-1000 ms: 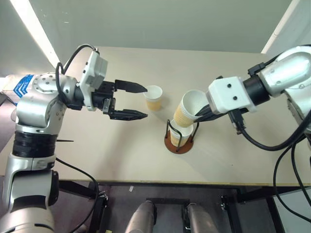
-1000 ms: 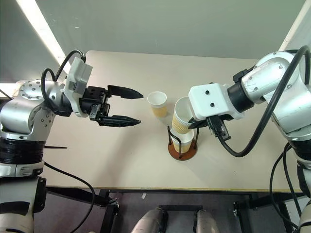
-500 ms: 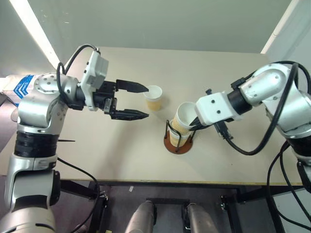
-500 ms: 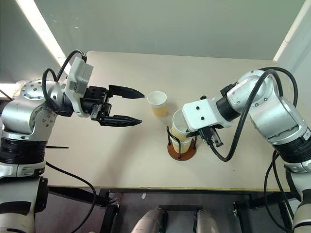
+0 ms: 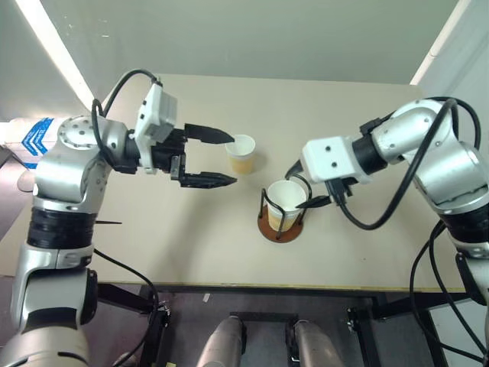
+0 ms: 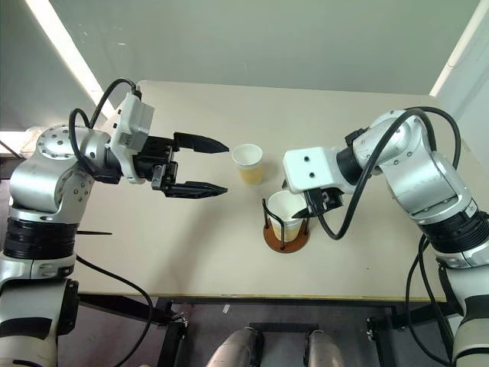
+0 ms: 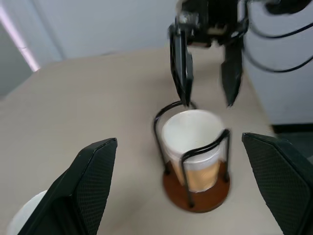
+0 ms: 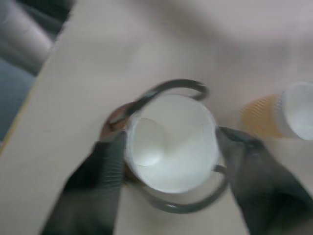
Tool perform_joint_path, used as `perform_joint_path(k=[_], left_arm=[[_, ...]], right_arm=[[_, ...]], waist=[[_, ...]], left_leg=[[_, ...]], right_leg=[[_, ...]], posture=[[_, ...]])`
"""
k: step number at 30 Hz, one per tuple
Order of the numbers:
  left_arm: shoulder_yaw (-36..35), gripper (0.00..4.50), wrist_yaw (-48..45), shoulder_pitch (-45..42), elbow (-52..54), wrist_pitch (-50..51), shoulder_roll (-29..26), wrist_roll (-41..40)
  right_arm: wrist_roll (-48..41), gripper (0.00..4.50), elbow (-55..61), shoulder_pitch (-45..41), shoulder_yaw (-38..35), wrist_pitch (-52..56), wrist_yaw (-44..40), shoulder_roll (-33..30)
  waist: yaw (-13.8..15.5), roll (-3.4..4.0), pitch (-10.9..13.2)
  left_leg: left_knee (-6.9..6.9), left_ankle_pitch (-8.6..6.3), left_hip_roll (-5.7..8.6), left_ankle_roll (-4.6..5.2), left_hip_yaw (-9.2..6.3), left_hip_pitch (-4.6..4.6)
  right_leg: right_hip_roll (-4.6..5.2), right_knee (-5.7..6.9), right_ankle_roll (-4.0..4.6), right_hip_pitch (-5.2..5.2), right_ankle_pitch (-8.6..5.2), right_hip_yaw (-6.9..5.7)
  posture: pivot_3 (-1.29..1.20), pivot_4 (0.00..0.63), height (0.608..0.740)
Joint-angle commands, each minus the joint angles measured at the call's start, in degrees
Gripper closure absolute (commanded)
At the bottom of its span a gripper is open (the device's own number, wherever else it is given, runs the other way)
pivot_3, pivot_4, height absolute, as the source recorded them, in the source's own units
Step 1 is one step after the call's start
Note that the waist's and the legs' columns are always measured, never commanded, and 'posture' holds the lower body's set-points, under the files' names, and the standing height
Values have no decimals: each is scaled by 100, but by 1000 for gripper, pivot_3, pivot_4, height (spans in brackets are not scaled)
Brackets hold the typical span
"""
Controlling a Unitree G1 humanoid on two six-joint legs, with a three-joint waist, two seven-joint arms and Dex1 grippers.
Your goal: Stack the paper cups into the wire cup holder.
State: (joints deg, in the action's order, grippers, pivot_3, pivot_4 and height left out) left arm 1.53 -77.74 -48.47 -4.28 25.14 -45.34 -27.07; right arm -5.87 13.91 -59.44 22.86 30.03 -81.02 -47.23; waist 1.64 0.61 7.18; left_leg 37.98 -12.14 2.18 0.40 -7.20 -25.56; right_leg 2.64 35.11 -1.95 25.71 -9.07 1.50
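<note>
A paper cup (image 5: 285, 197) stands upright inside the wire cup holder (image 5: 280, 229), white rim up, its tan body behind the black loops. My right gripper (image 5: 306, 187) hangs just above that cup, open, one finger (image 7: 182, 73) on either side of the rim and touching nothing. Another paper cup (image 5: 243, 155) stands alone on the table, to the left of and behind the holder. My left gripper (image 5: 230, 160) is open and held level, its fingertips right beside that loose cup and a little above the table.
The beige table (image 5: 176, 229) stretches bare between the holder and its front edge. A grey wall rises behind the far edge. Black cables (image 5: 382, 222) loop off my right forearm above the table's right side.
My right gripper lowered its tilted cup into the cup standing in the holder, then opened and let go. The left gripper stayed open beside the loose cup.
</note>
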Motion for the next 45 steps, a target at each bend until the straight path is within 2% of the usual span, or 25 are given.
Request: perform_joint_path(k=[1,4,7,12,17,22,36,45], left_arm=[[79,0,857,-342,-359,-786,250,808],[247,0,1234,-409,-660,-1487,340,1431],[673,0,1587,-663,-1106,-2280,471,2254],[1269,0,1705,-1142,-1843,-3152,627,3172],[1786,0,1424,-1542,-2439,-3619,829,3666],[2056,0,1351,-1738,-2982,-3920,962,4028],[2476,0,2389,-2671,-5094,-4713,1699,5087],[2648,0,2769,-2893,-5751,-4932,1917,5496]], right_arm=[[-576,563,192,-221,-984,833,351,-9],[-1040,563,241,-289,-1603,1679,723,33],[-1768,563,387,-321,-2782,2917,1375,189],[-2639,563,1010,62,-3689,3965,2034,342],[-3345,563,1618,629,-4174,4431,2448,358],[-3855,563,1905,870,-4311,4538,2797,315],[-4663,563,1967,1211,-4329,4159,3410,-22],[-5044,563,1805,1284,-4333,4026,3677,-256]], waist=[[14,0,0],[7,0,0],[9,0,0],[30,-2,-1],[26,-1,0],[25,-1,0],[49,-1,0],[61,-1,0]], left_leg=[[0,1,0,0,0,-1],[2,4,1,-1,2,-2],[-1,21,2,-34,2,-2],[-9,24,3,-47,1,-5],[-4,23,5,-48,2,-28],[-2,22,5,-47,1,-38],[6,14,7,-24,4,-43],[12,17,8,-28,13,-47]], right_leg=[[0,0,1,0,1,0],[0,-5,1,-1,3,2],[-1,-7,0,1,3,3],[-2,-8,-3,6,5,2],[-2,-11,-34,24,21,6],[-2,-11,-65,34,38,6],[-2,-13,-92,33,53,8],[-2,-17,-108,33,53,12]], posture=[[0,150,740],[0,150,740],[0,150,740],[0,150,740],[0,150,740],[0,150,740],[0,150,740],[0,150,740]])
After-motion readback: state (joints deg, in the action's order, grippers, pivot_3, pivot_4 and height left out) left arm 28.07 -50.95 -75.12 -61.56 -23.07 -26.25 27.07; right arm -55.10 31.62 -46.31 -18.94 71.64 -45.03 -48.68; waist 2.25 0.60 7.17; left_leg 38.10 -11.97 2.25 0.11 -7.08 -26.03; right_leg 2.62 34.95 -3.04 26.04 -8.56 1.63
